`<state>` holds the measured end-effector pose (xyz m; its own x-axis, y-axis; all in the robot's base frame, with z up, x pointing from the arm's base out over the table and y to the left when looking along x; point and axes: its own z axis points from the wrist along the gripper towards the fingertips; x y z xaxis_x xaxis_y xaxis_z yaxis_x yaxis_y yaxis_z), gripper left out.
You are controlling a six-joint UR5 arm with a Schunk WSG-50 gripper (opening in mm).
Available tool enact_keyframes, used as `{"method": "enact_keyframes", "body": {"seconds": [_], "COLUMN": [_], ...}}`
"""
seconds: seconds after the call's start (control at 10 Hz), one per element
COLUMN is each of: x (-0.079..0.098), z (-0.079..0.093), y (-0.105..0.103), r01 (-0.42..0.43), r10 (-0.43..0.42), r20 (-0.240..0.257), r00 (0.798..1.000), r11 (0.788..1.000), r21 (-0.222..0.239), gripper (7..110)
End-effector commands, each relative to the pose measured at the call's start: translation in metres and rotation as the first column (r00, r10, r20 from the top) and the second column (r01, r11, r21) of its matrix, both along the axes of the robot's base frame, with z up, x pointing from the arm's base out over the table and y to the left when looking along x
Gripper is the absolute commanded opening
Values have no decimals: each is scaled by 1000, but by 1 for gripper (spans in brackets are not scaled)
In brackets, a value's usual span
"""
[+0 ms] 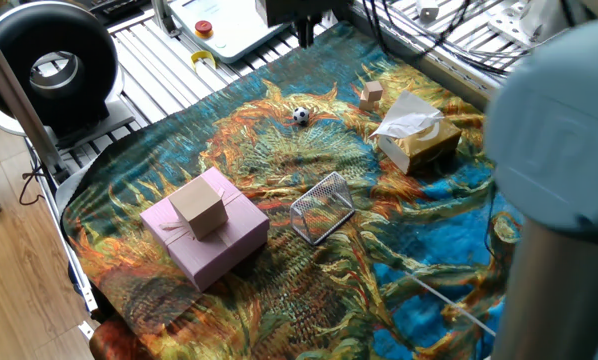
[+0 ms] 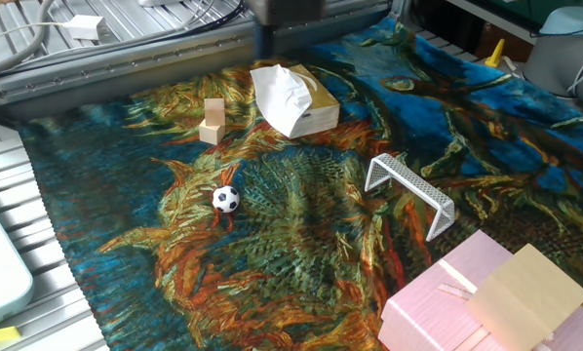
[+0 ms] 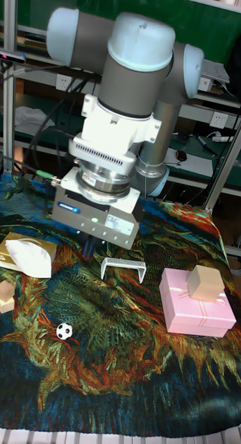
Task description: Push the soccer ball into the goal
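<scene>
One soccer ball (image 2: 226, 199), mesh goal (image 2: 409, 192), no legible writing

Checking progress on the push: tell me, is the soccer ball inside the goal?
No, the soccer ball rests on the cloth, apart from the goal.

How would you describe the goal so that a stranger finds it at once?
On the colourful painted cloth, look between the pink gift box and the tissue box. The goal is the small silver wire-mesh wedge there, the only see-through metal object.
</scene>
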<state>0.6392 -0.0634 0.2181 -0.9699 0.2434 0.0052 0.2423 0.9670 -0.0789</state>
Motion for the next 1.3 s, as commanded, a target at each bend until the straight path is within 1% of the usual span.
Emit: {"method": "enact_keyframes", "body": {"seconds": [0.0,0.2,0.3,0.5,0.7,1.0,1.2], "x": [28,40,45,48,49,49,52], "z": [6,8,8,-1,-6,-6,-6], "y": [-22,-28,-26,-10,-11,-7,-10], "r01": [-56,-60,-57,-28,-25,-30,-37], "r10": [55,61,58,28,25,30,38], "r20": [-13,3,10,18,20,23,33], "r00": [998,998,998,999,999,999,999], "r11": [998,995,995,999,999,999,999], "r21": [-35,-73,-83,-27,-33,-19,-30], "gripper": [7,7,7,7,7,7,7]}}
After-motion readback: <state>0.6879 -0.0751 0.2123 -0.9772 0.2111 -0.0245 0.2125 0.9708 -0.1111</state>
